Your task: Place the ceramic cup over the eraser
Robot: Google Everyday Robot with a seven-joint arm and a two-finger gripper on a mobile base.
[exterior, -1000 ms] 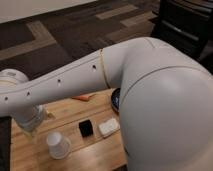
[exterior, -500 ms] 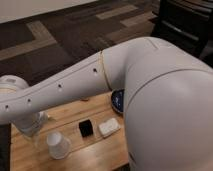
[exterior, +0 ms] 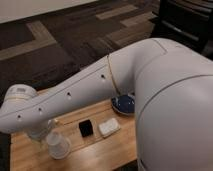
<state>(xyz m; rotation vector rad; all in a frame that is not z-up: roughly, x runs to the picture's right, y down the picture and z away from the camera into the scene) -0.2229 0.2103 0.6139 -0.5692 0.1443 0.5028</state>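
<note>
Claw (exterior: 45,132) is hovering at the ceramic cup (exterior: 58,146), which is seemingly sitting mouth-down on the surface (exterior: 100,151) near the eraser (exterior: 86,128), ready for covering it; I am not managing to tell its grip.

Wooden table (exterior: 92,152) carries ceramic cup (exterior: 58,146), eraser (exterior: 86,128), white block (exterior: 109,127), blue bowl (exterior: 123,104); pincer (exterior: 45,133) beside the cup.

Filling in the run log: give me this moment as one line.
gripper: beside ceramic cup, picture-left end of table | ceramic cup: apart from eraser, not over it | nearby: white block, blue bowl
</note>
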